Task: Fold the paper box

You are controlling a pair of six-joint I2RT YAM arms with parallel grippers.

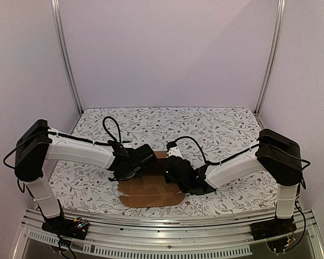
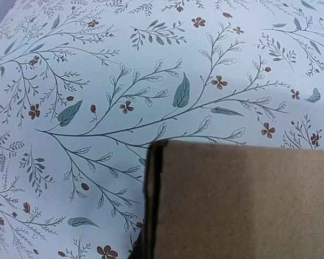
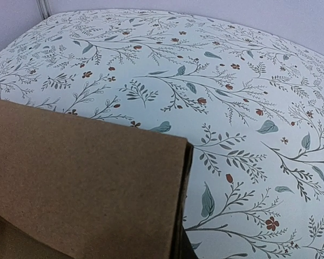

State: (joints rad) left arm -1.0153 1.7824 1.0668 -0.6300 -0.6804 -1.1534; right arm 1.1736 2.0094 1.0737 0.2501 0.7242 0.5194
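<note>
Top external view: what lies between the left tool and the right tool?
The paper box: a strip of its brown cardboard shows between the left tool and the right tool in the top external view.

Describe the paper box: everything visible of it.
The paper box is brown, unprinted cardboard, lying on the floral tablecloth near the table's front edge, between the arms. From above its near part is a flat sheet with rounded corners; its far part is hidden under the left gripper and right gripper. Both wrist views show a panel with a doubled, folded edge. Both grippers clamp it.
</note>
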